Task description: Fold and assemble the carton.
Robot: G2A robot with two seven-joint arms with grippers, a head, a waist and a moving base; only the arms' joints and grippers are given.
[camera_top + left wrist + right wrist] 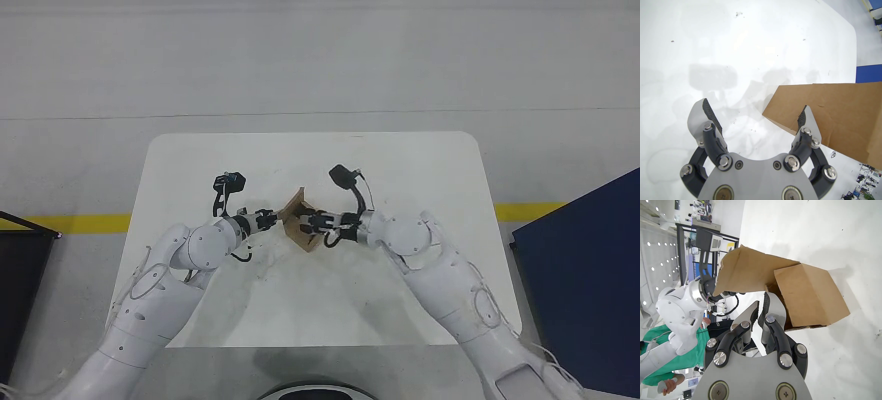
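Observation:
A brown cardboard carton (298, 213) sits partly folded at the middle of the white table (420, 180), between the two grippers. In the right wrist view the carton (810, 294) lies on its side with its open end toward the gripper and one large flap (745, 272) standing up. My right gripper (761, 300) is shut, its fingertips at the carton's edge by the opening. It appears at the carton's right side (322, 224) in the top view. My left gripper (755, 106) is open beside a flat carton wall (838, 117), with one fingertip (804, 113) in front of it.
The table's rounded far corner (851, 28) lies beyond the carton. A dark blue panel (590, 270) stands off the table's right side and a black frame (20, 260) off its left. A person in green (668, 336) holds controllers behind the robot.

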